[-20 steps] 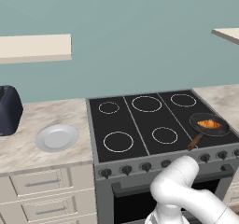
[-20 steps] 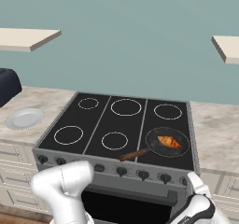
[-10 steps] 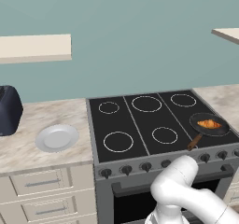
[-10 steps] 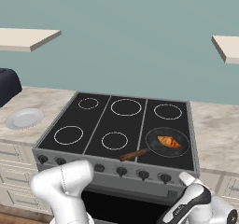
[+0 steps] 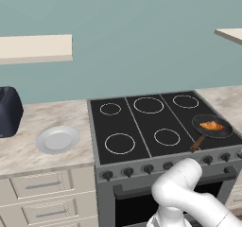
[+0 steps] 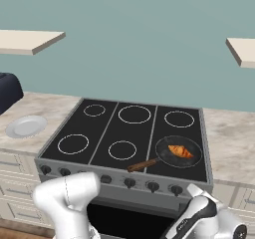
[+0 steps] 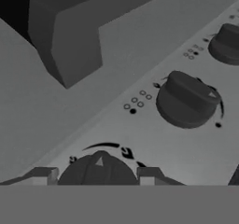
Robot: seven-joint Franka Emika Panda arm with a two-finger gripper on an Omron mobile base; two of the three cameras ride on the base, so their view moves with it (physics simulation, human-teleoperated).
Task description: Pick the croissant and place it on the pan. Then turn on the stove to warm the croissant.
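1. croissant [image 6: 180,151]: golden crescent lying inside the pan, so the placing half of the task reads as done.
2. pan [image 6: 195,158]: small dark frying pan on the front right burner ring of the stove [image 5: 142,126]; brown wooden handle [image 6: 143,165] angled toward the front edge, above the knob row.
3. pincer [image 7: 97,177]: in the hand view, its two tips stand either side of a round dark knob [image 7: 98,171] on the stove's front panel, tips spread to about the knob's width; whether they already press on it cannot be told. likely placed so for a turn, judging by the task.
4. neighbouring knobs [image 7: 186,99]: untouched.
5. plate [image 5: 57,139]: light grey, bare, on the worktop [image 5: 28,150] left of the stove, well apart from the pan.
6. markings: small dot clusters and a pointer triangle by each knob; no readable brand or lettering.
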